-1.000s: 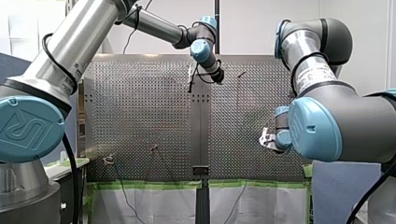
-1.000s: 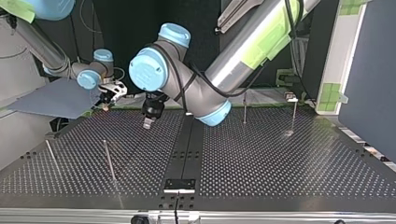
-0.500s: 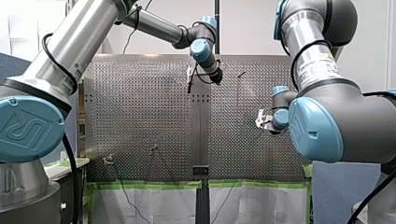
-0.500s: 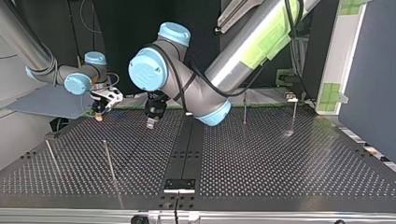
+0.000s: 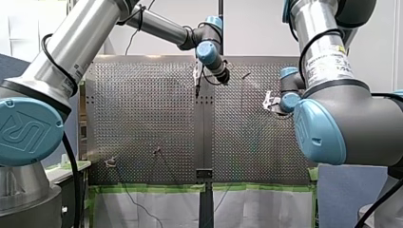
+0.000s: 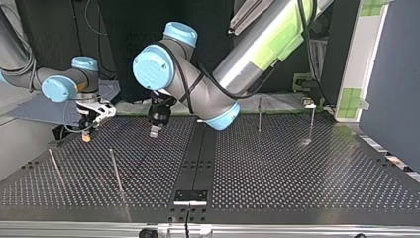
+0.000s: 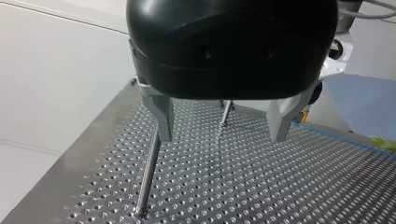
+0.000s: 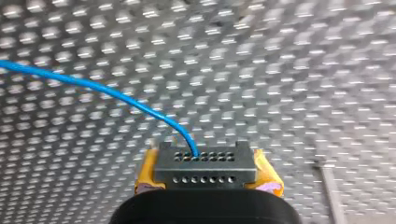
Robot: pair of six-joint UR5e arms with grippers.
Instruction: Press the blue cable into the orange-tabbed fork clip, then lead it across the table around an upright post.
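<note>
Fingers of my left tool (image 7: 222,135) stand well apart with nothing between them. They are bare metal under a black body, and the perforated desk (image 7: 280,186) lies below. An upright post (image 7: 148,177) rises from the desk well beyond one finger; its top only lines up with the fingertip in the left wrist view. A second post (image 7: 225,112) stands further ahead, seen through the gap between the fingers.

In the top view this tool hangs tip-down just above the desk. My right tool (image 6: 87,134) hangs beside it and clearly apart from it — also tip-down and close over the desk surface, nearer the desk's edge.

In the right wrist view, the yellow pads (image 8: 266,173) are pressed against a black perforated connector. The blue cable comes out of its top and rises a little ahead of the tool. From there it bends to one side in a long, shallow arc over the desk — its far end runs out of sight.
</note>
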